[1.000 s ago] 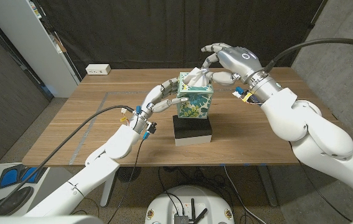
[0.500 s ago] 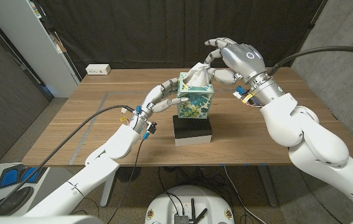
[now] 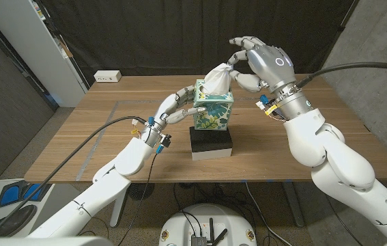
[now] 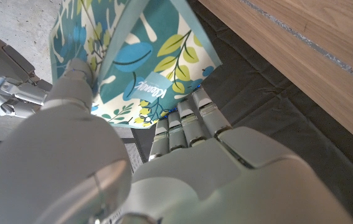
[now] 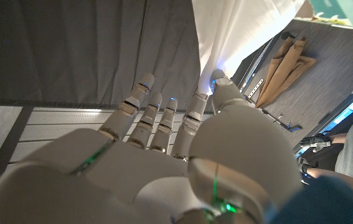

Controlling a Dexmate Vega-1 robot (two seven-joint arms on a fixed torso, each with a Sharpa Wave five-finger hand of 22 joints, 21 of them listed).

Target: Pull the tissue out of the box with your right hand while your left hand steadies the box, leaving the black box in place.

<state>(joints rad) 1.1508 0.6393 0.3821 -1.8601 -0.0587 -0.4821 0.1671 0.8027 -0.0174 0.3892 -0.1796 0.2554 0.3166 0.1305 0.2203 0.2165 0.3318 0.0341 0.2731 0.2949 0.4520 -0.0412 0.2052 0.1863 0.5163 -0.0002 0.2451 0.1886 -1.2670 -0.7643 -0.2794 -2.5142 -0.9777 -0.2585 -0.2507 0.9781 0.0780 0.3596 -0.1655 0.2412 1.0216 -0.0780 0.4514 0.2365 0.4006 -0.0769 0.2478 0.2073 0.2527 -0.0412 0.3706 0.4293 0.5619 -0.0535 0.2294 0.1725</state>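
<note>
Black box (image 3: 211, 143): at table centre, nearest, under the tissue box (image 3: 213, 106).
Left hand (image 3: 177, 109): at 9 o'clock, fingers pressing box; slack grip risks lifting.
Right hand (image 3: 258, 63): at 1 o'clock, fingertips pinching tissue (image 3: 218, 77), part-drawn; may tear.

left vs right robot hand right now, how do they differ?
The left robot hand is low, its fingers pressed against the side of the tissue box; the right robot hand is raised above the box. The left holds the box steady on the black box; the right pinches the white tissue, drawn up out of the opening. The left reaches in from the box's left, the right from its right. Both are grey with jointed fingers.
</note>
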